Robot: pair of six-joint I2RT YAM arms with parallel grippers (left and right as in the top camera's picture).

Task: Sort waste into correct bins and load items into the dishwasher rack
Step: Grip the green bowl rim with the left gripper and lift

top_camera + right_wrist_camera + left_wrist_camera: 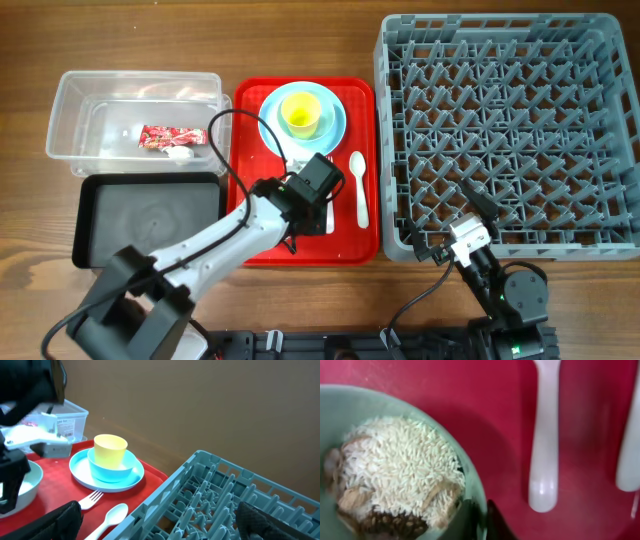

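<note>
Left gripper (479, 522) jaws clamp rim of round mint green bowl (350, 405); shallow black rectangular tray (150, 215) lies leftward. Right gripper (452, 225) jaws open.

Overhead looks down; both wrist views share the red tray (352, 240).

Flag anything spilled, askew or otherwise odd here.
Nothing is spilled or damaged. Only the mint green bowl on the red tray stands out: it holds a heap of rice scraps with brown bits mixed in.
</note>
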